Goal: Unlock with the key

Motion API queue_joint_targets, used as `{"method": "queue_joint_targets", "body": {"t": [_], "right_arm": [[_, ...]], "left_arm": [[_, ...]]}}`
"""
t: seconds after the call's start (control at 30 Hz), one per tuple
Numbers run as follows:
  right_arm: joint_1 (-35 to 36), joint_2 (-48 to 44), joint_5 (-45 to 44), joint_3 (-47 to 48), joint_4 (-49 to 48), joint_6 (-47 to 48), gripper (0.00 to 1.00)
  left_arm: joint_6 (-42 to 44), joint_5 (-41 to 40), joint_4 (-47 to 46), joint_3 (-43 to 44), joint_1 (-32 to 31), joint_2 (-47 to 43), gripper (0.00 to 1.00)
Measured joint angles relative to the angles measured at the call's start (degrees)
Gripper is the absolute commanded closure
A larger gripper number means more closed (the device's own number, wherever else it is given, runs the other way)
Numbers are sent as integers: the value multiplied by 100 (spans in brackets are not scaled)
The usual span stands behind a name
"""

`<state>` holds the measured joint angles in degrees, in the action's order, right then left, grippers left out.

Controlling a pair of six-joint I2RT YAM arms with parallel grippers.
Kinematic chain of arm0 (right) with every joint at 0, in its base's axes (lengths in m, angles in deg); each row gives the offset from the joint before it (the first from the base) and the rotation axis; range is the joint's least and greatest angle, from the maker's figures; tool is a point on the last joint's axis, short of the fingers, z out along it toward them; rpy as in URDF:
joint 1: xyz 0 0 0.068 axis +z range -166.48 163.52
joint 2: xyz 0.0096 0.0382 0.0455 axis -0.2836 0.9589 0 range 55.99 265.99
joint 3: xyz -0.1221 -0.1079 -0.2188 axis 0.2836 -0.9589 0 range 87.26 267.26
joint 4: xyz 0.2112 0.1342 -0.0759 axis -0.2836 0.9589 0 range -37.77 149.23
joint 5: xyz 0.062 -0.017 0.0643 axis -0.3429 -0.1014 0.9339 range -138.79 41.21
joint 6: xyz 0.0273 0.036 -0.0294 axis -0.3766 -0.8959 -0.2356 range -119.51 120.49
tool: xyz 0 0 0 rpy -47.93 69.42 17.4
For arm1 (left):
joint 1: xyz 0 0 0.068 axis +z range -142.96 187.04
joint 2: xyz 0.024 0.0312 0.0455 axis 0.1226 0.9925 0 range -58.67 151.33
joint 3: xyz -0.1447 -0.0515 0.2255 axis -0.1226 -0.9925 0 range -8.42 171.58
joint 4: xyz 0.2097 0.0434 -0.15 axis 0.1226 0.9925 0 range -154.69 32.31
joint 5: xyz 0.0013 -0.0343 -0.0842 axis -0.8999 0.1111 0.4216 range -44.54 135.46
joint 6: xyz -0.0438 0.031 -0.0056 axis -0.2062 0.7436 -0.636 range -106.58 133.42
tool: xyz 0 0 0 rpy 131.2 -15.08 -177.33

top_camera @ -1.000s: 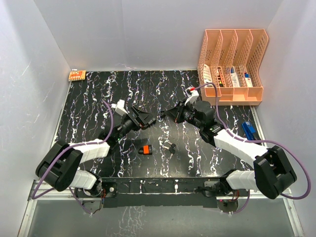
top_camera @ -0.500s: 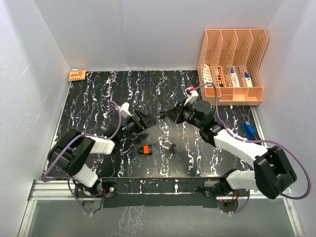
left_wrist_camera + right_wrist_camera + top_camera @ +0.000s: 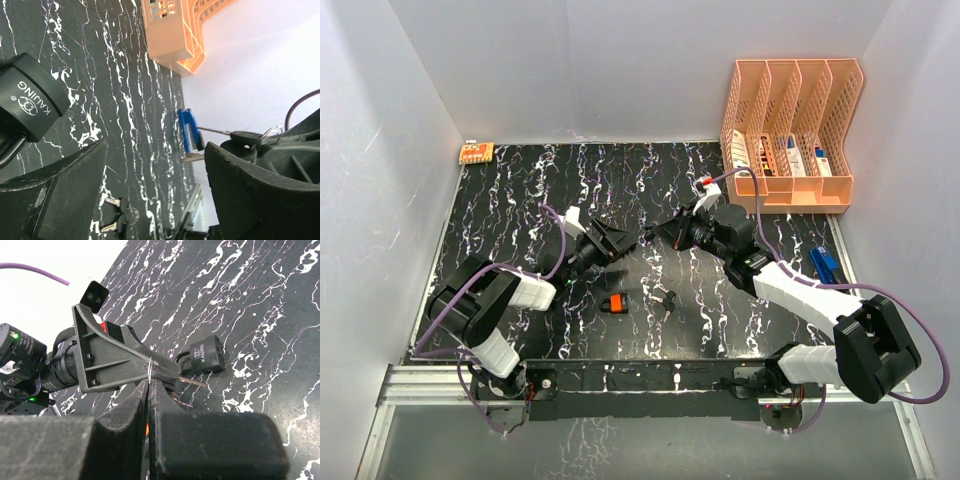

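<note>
The right gripper (image 3: 658, 232) is clenching a key (image 3: 192, 382), whose blade is pointing at a black padlock (image 3: 204, 359). The padlock is sitting well apart from the orange file rack (image 3: 790, 120), on the rack's left-arm side. The left gripper (image 3: 620, 243) is standing released with its jaws gaping. The padlock is lying just beside one finger (image 3: 55, 200); I cannot tell whether they are touching.

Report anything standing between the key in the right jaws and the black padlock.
Nothing visible does. The key in the right gripper points toward the black padlock, only tabletop showing between them; the open left gripper sits beside that line, not across it.
</note>
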<state>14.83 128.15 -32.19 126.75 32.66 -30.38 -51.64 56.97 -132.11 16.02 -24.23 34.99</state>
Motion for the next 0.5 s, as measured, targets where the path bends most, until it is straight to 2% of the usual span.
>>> {"method": "queue_joint_targets", "body": {"t": [0.33, 0.5], "right_arm": [[0, -153, -26, -568, -564, 157, 100], [0, -184, -57, -715, -957, 269, 100]], "left_arm": [[-1405, -391, -599, -52, -72, 101, 31], [-1775, -417, -909, -55, -164, 466, 35]]}}
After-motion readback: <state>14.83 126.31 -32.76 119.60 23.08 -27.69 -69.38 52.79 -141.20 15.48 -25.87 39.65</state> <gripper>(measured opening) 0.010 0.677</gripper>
